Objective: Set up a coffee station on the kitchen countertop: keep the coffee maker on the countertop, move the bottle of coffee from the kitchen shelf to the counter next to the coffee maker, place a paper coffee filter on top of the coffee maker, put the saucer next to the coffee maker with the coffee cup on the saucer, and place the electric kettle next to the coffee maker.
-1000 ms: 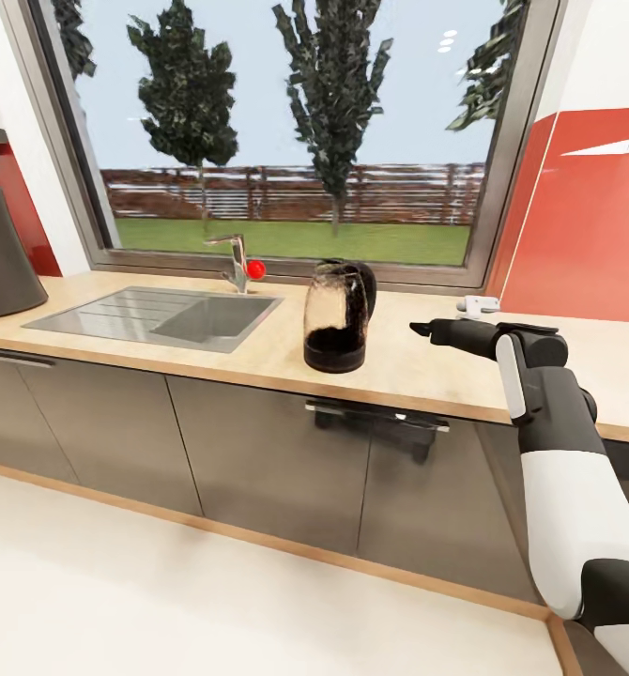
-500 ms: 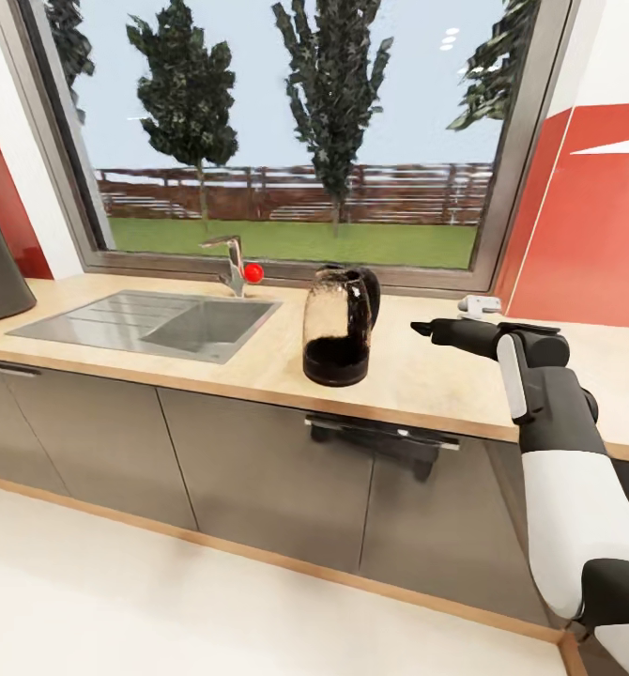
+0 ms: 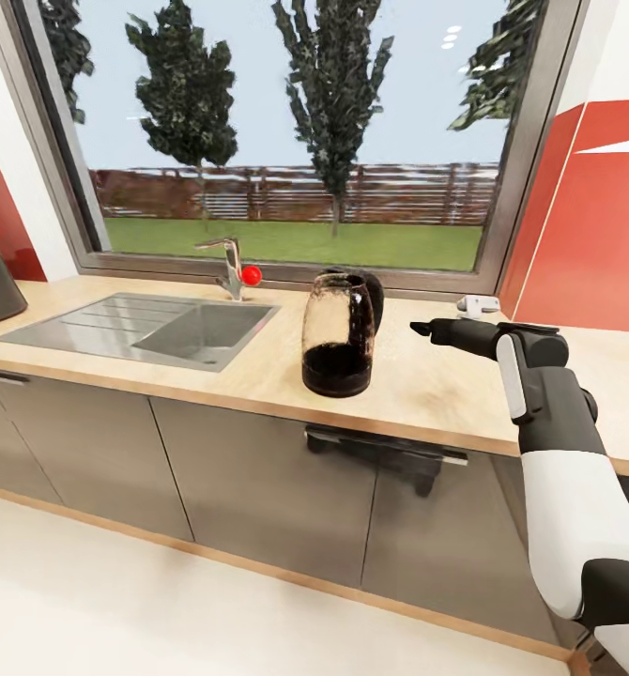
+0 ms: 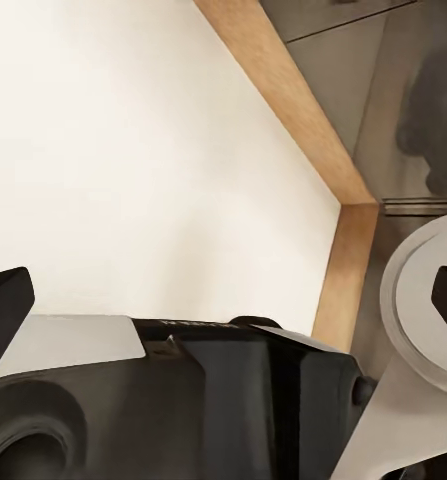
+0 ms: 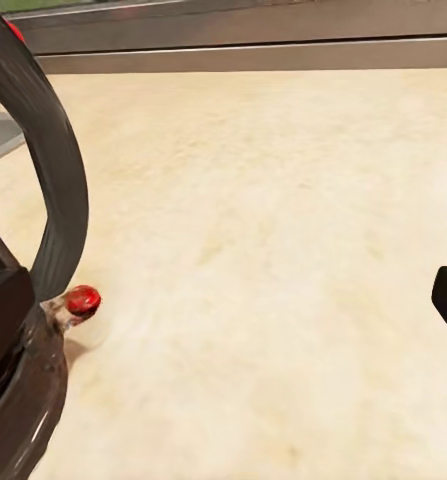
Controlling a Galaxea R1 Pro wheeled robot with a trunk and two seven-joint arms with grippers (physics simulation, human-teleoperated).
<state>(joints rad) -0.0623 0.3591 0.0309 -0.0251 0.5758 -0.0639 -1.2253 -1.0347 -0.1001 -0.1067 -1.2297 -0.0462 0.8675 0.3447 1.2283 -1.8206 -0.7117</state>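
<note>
Right gripper [image 3: 420, 328] hovers beside the electric kettle [image 3: 339, 333], which stands upright on the counter [image 3: 427, 390] near the sink [image 3: 197, 333], jaw spread impossible to judge, and a clumsy sideways reach at that handle could tip the kettle.

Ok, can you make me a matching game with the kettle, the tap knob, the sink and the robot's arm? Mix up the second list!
Things:
1. kettle
2. tap knob
3. sink
4. right arm

Clues:
A. red and round
B. grey metal, set into the counter
C. white and black, reaching out over the counter
D. clear glass with a dark base and handle, standing upright

Pairs: 1-D, 2-A, 3-B, 4-C
</note>
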